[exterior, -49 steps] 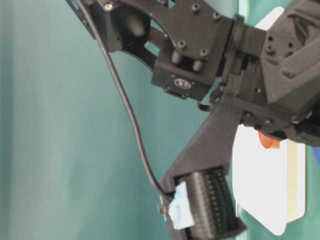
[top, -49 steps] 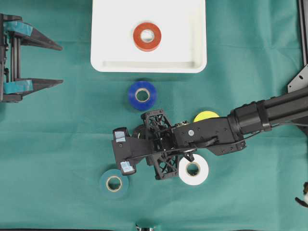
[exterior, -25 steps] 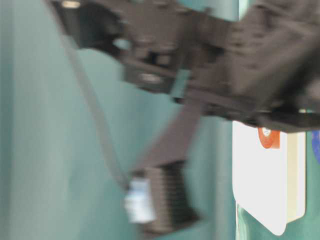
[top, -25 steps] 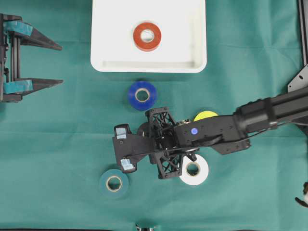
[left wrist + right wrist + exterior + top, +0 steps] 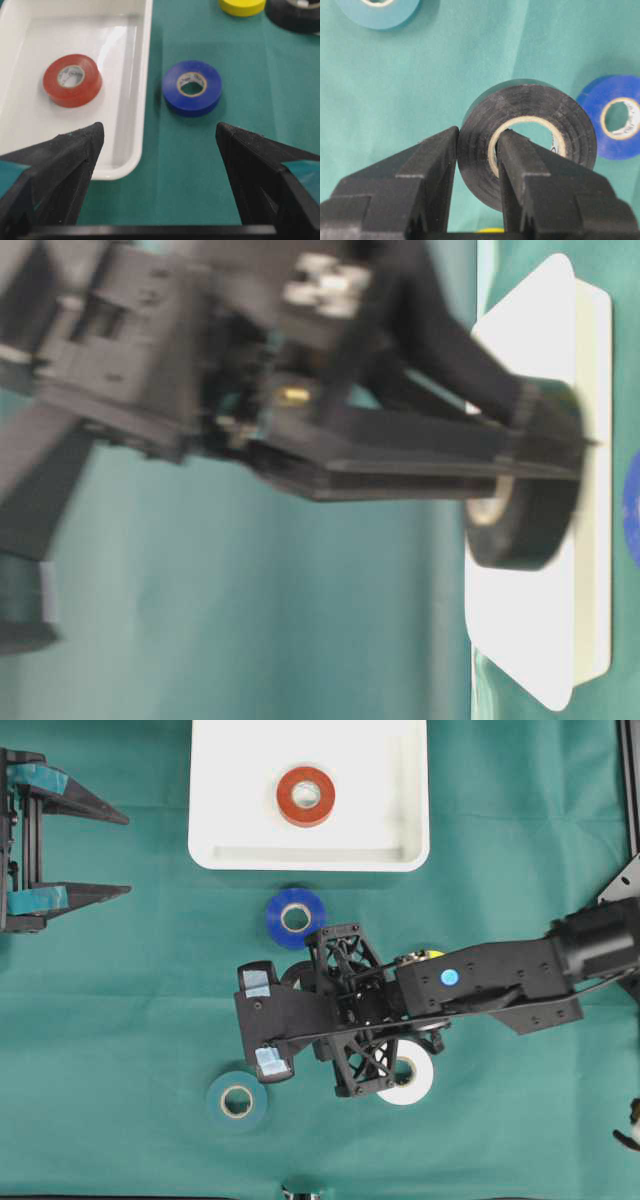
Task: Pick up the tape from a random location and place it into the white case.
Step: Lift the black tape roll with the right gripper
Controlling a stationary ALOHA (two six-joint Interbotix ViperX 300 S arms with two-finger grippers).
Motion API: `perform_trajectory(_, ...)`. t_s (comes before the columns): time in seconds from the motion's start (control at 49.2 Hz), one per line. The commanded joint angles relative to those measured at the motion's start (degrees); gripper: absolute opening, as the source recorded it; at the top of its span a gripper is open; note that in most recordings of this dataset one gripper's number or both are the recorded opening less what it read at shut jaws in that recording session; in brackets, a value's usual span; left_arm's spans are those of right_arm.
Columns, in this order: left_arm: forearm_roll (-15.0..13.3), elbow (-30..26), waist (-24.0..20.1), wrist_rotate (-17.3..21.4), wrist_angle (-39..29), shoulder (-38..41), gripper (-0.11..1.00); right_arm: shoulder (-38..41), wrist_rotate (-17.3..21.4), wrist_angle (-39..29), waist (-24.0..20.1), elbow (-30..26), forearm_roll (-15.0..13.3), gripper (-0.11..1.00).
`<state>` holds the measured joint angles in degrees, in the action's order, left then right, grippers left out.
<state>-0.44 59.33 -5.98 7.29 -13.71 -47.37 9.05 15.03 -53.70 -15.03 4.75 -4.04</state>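
**Black tape pinched and off the table**

The right claw (image 5: 477, 150) grips the black tape (image 5: 530, 135) by its wall: one finger (image 5: 520, 165) sits inside the core, the other presses the outer face. The roll is no longer flat. In the right wrist view it tilts up on edge with its hole facing the camera, green cloth showing through the core. In the table-level view the black tape (image 5: 530, 480) hangs at the tip of the dark fingers, blurred, its flat faces turned sideways, with the white case (image 5: 530, 640) behind it.

From overhead, the right claw (image 5: 265, 1025) sits mid-table, below the blue tape (image 5: 296, 918) and above the teal tape (image 5: 237, 1101). The black roll is mostly hidden under the arm there. The white tape (image 5: 408, 1078) and yellow tape (image 5: 432, 955) peek out on either side of the arm.

The case (image 5: 230, 780) lies at the top edge, a red tape (image 5: 306, 796) flat inside it.

The left claw (image 5: 95, 850) rests at the left edge, fingers spread wide, holding nothing.
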Motion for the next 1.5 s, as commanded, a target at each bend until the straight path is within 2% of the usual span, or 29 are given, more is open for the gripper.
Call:
perform_trajectory(0.0,-0.09,-1.05,0.00,0.09,0.53,0.18,0.99,-2.99,0.18,-2.02,0.18,-2.81,-0.35,0.25)
perform_trajectory(0.427,-0.09,-1.05,0.00,0.09,0.44,0.18,0.99,-5.54,0.18,-6.59,0.26,-5.54,-1.93,0.25)
perform_trajectory(1.483,-0.09,-1.05,0.09,0.09,0.44,0.18,0.99,-5.54,0.35,-6.59,0.09,-5.63,-1.85,0.25)
